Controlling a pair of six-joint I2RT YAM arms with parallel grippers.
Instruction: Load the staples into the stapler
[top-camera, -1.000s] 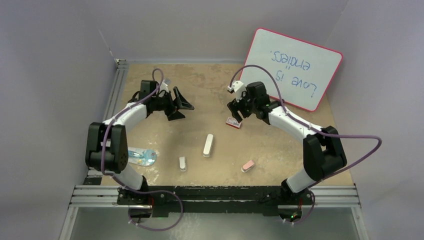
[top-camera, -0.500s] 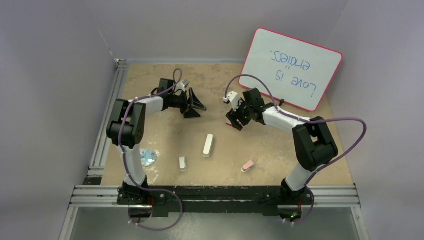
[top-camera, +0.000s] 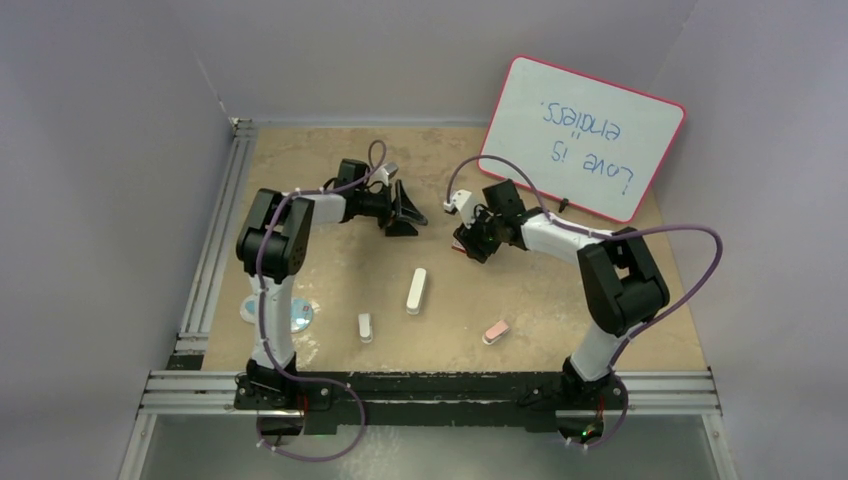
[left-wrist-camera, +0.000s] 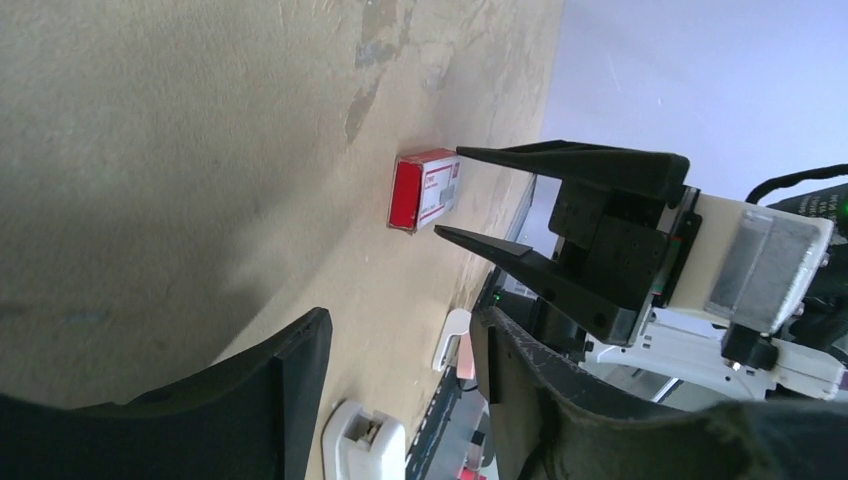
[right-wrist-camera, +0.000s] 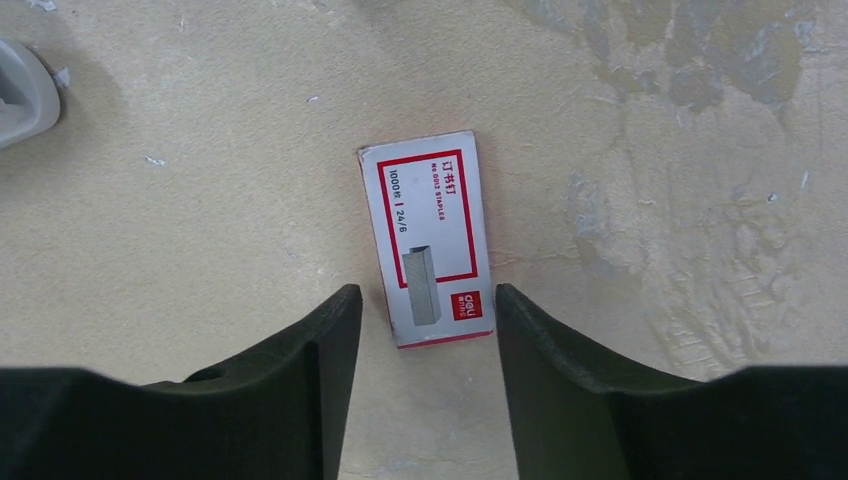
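**Reference item:** the pink stapler (top-camera: 496, 331). It lies on the table (top-camera: 340, 280) toward the near edge, and nothing is touching it.

**Left of the stapler:** a small white item (top-camera: 365, 327) sits well apart from it. A long white item (top-camera: 417, 291) lies left of the stapler and a little farther back. I cannot tell what either one is.

**Beyond the stapler, slightly left:** the staple box (right-wrist-camera: 430, 230) lies flat with its label up.
- It appears closed, so no loose staples show.
- The right gripper (right-wrist-camera: 425, 295) stands directly over it, pointing down, with its jaws apart.
- One finger sits just beside each long edge, at the end of the box closest to the wrist.
- I cannot tell whether the fingers touch the cardboard. The box is neither clamped nor lifted.

**Farther back and farther left of the stapler:** the left gripper (top-camera: 410, 215) hangs near the box, on the side away from the right gripper.
- It is aimed sideways at the box.
- Its jaws are apart and hold nothing.

**Farthest, beyond and right of the stapler:** a whiteboard (top-camera: 585, 135) leans against the back wall.

**Assessment:** the step in hand is taking hold of the box. Opening it and loading the stapler have not begun.

**Next move:** the right fingers need to meet squarely on the long sides. They must sit low enough to catch so flat a thing without skidding it across the table. The left gripper looks placed to help open the box.
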